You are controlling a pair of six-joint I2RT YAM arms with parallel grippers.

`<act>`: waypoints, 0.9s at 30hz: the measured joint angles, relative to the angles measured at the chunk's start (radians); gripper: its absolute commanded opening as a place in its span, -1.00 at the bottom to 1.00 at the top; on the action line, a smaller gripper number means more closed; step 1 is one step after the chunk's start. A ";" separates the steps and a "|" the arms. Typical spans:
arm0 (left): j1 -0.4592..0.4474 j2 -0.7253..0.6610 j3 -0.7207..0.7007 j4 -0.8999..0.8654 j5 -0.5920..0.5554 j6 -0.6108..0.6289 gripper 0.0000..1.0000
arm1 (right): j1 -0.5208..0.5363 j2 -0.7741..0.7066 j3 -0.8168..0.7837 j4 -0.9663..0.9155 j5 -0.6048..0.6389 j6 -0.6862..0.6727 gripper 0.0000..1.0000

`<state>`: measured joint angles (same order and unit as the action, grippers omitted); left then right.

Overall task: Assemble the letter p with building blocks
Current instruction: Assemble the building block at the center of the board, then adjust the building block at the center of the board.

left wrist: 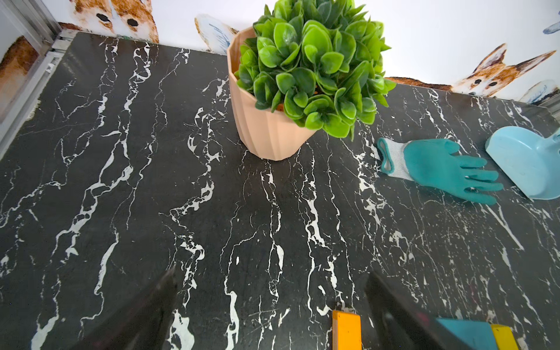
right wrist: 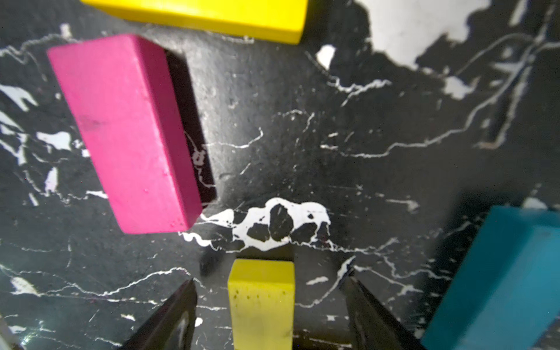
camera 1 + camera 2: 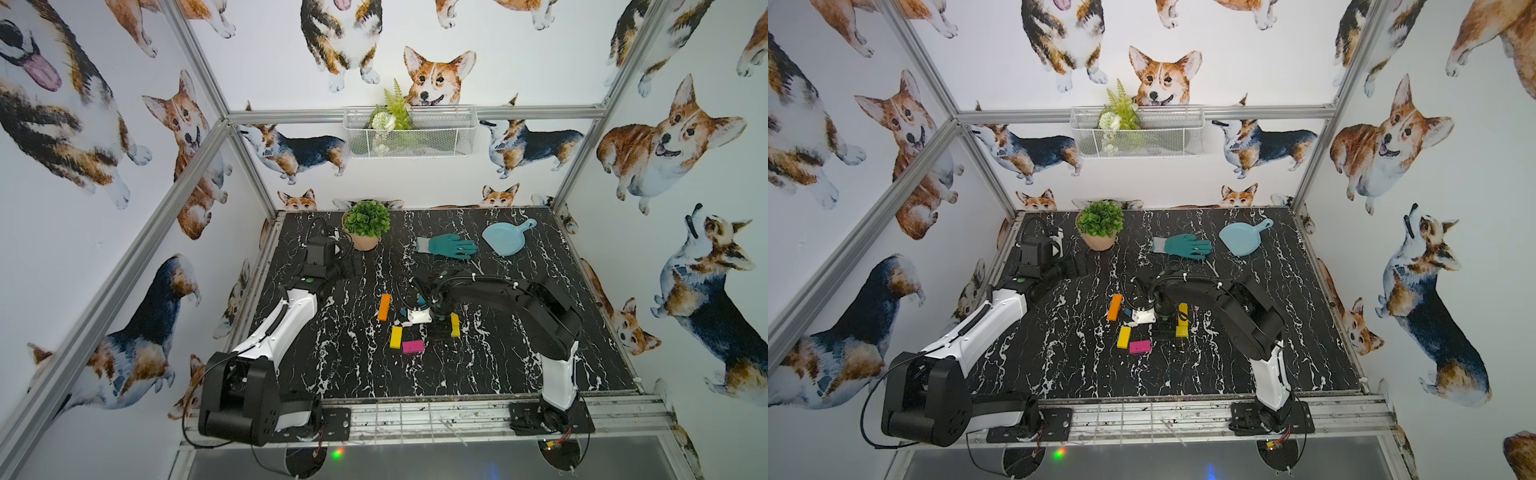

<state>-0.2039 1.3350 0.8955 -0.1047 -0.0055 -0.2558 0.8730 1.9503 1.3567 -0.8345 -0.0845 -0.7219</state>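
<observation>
On your table, no letter stands yet: a teal bar and two yellow bars are joined mid-table and the other bars lie loose, so it is only partly built. Your left gripper hangs spread and empty; your right gripper straddles a yellow bar, jaws spread, not pinching. You have at least two yellow bars, one orange bar, one magenta bar, one teal bar.

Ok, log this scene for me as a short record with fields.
task: letter P, partly formed
flat on the table: orange block, yellow block, magenta block
right jaws: open, either side of a second yellow block, not touching
teal block: beside right jaws
left jaws: open, empty, near the potted plant
</observation>
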 measured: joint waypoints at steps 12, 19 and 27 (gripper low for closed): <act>-0.068 0.025 0.093 -0.159 -0.084 0.070 1.00 | -0.047 -0.321 -0.016 0.406 0.049 0.361 0.99; -0.169 0.084 0.168 -0.314 -0.097 0.119 1.00 | -0.163 -0.270 0.067 0.534 -0.017 0.701 0.99; -0.267 0.179 0.196 -0.439 -0.097 0.114 1.00 | -0.188 -0.405 -0.061 0.538 0.060 0.861 0.99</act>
<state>-0.4706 1.5143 1.0912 -0.5438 -0.1020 -0.1413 0.6849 1.5452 1.2961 -0.2966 -0.0250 0.1394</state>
